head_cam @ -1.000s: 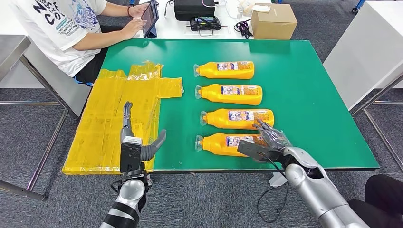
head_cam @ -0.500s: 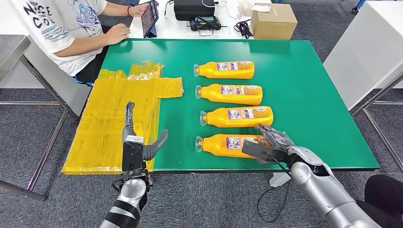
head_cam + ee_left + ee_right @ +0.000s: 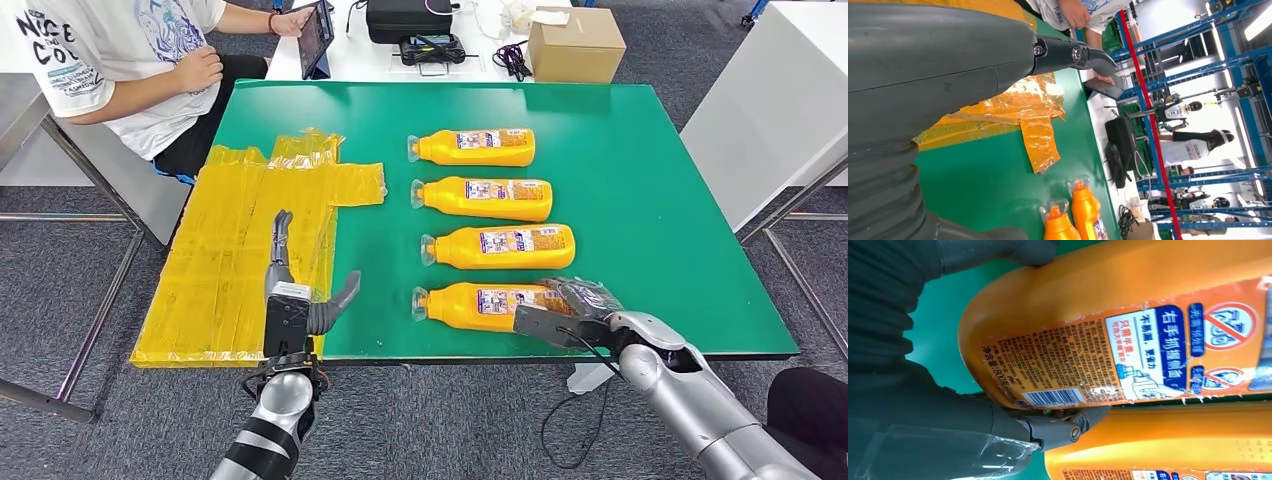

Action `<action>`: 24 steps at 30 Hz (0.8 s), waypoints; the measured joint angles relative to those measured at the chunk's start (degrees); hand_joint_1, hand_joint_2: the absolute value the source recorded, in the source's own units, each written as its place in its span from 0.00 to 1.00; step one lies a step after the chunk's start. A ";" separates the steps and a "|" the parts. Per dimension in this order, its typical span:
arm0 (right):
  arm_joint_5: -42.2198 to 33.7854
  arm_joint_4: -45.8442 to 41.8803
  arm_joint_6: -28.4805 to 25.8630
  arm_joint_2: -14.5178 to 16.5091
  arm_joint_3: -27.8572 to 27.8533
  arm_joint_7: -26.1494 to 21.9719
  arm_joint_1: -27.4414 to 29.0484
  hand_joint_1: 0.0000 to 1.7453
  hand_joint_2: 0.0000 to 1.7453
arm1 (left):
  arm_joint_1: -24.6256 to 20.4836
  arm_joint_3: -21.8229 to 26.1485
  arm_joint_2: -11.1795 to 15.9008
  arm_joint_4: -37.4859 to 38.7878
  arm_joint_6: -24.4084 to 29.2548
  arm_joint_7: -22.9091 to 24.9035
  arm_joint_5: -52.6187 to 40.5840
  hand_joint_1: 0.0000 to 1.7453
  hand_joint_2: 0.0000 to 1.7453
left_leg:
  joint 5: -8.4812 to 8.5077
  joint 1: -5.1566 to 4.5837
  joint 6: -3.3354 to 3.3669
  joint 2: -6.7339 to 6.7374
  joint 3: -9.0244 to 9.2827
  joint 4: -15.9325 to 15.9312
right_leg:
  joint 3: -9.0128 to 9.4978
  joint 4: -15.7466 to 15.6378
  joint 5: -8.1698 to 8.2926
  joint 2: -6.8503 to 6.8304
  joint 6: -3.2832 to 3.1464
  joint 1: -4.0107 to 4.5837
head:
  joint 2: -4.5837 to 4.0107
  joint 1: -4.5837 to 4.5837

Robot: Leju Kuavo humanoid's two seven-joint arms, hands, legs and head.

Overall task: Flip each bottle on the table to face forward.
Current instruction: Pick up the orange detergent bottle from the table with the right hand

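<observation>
The right hand (image 3: pixel 566 308) grips the base of the nearest orange plastic bottle (image 3: pixel 478 304), lying at the green table's (image 3: pixel 660 200) front edge. Roll it in place, apparently clear of its neighbour. The left hand (image 3: pixel 297 300) hovers open.

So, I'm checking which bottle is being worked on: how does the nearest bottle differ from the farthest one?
The nearest bottle has the right hand wrapped around its base end, fingers over its top; the farthest bottle lies untouched. The nearest lies by the green table's front edge, the farthest toward the back edge. Both are orange, lying sideways, caps pointing left, labels up.
</observation>
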 joint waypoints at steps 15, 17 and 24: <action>2.80 0.38 -8.94 2.42 -0.80 -0.75 2.92 1.00 1.00 | -0.24 -0.90 -0.21 0.26 -1.69 0.76 1.49 0.00 1.00 | 0.00 0.02 0.00 0.03 0.03 0.00 | 0.02 0.00 0.00 0.01 0.00 0.03 | 0.00 0.00; 3.65 -0.07 -11.74 3.86 -2.47 -2.09 4.69 1.00 1.00 | -0.18 -0.84 -0.25 0.26 -2.70 1.15 1.99 0.00 1.00 | 0.00 0.03 0.00 0.01 0.02 -0.01 | 0.02 0.01 0.00 0.01 0.00 0.04 | 0.00 -0.01; 4.99 -3.50 -14.91 7.90 -7.75 -4.00 9.89 1.00 1.00 | 0.03 -0.67 -0.27 0.24 -4.84 1.78 2.91 0.00 1.00 | 0.00 0.02 0.00 0.00 -0.04 -0.01 | -0.01 0.01 0.00 0.00 0.00 0.03 | 0.00 0.00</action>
